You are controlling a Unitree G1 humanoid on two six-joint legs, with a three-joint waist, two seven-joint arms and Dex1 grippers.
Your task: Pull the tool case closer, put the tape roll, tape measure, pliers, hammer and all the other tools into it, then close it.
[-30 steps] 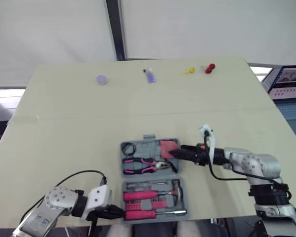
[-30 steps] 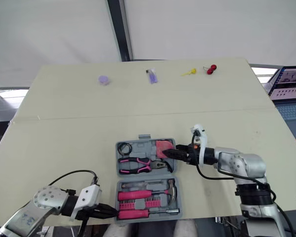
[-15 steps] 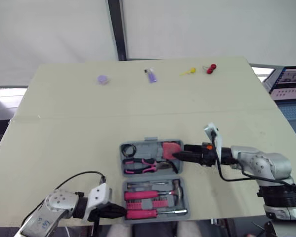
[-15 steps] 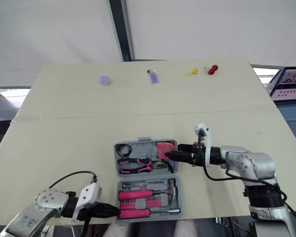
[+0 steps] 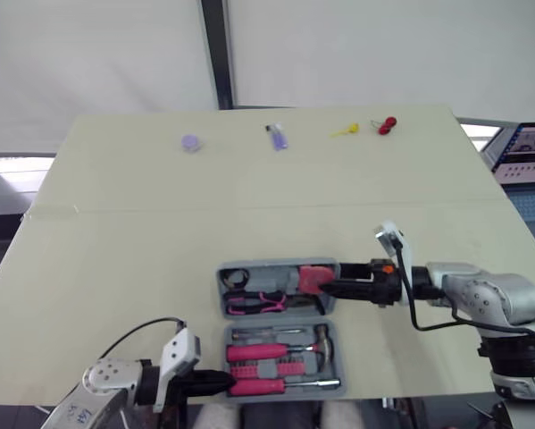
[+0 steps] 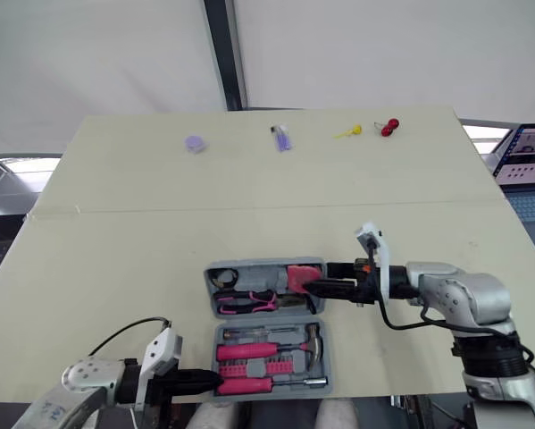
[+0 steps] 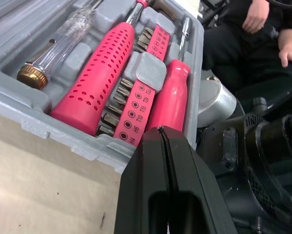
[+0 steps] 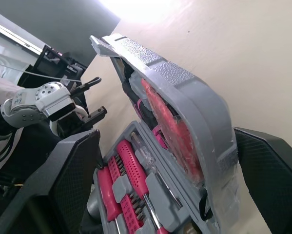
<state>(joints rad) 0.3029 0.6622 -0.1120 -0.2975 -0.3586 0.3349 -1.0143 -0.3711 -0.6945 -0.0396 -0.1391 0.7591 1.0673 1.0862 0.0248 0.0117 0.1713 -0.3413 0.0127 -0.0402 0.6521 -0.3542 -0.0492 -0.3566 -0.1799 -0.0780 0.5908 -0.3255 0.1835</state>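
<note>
Now the right fingers (image 8: 270, 168) stand spread apart, with the half-raised lid (image 8: 184, 85) of the tool case (image 7: 63, 134) between them. Left fingers (image 7: 158, 156) are pressed together, empty, just beside the case's near corner at the bench (image 5: 160, 223) edge

A pale beige table (image 5: 115, 232) with a seam running across its middle from side to side. At the near edge sits the grey tool case (image 5: 267, 266). Along the far edge, well apart from it – a small purple disc (image 5: 190, 142), a purple-and-clear item (image 5: 278, 137), a yellow piece (image 5: 342, 130) and, just beside that, a red piece (image 5: 387, 125).
</note>
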